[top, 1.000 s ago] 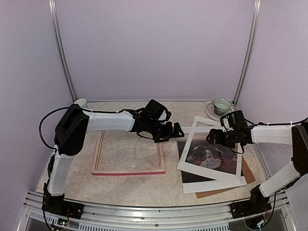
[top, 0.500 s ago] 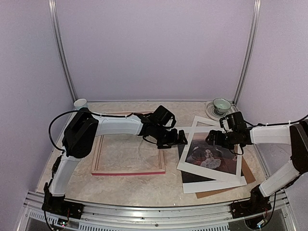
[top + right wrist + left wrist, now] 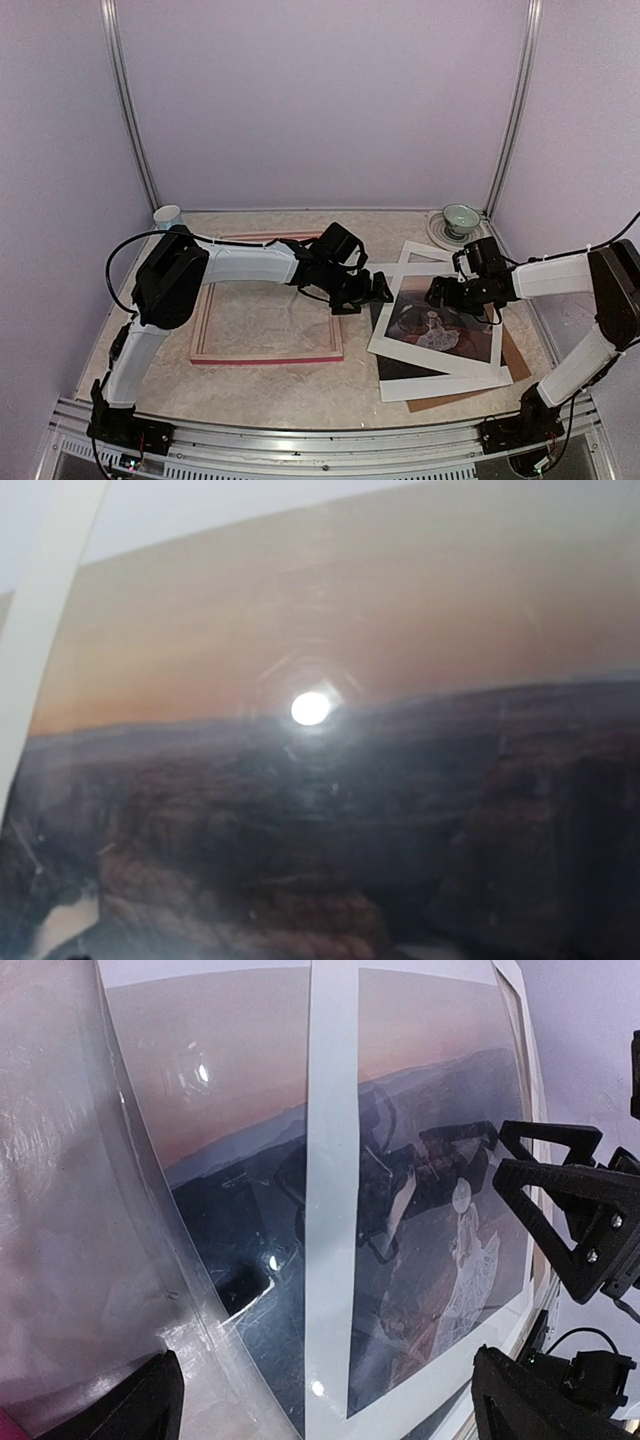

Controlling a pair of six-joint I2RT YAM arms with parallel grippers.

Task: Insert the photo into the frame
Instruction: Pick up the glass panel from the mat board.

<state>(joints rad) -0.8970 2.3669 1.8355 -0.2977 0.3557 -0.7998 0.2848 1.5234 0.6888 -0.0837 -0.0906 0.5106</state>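
Since a second ago the left arm has stretched further right, so the left tool (image 3: 378, 290) now hangs spread open at the left edge of the photo (image 3: 440, 325). The photo lies on the desk (image 3: 300, 390) just right of the pink frame (image 3: 265, 356), under a skewed white mat (image 3: 420, 255). The right tool (image 3: 438, 293), shifted slightly left, sits low over the photo's upper part; it is wide open, not clenched.

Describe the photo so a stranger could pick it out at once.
On the right half of the table, sheets lie stacked under the right gripper. The photo is the dark reddish-brown print with a small white figure, unlike the open white mat across it and the brown board beneath.
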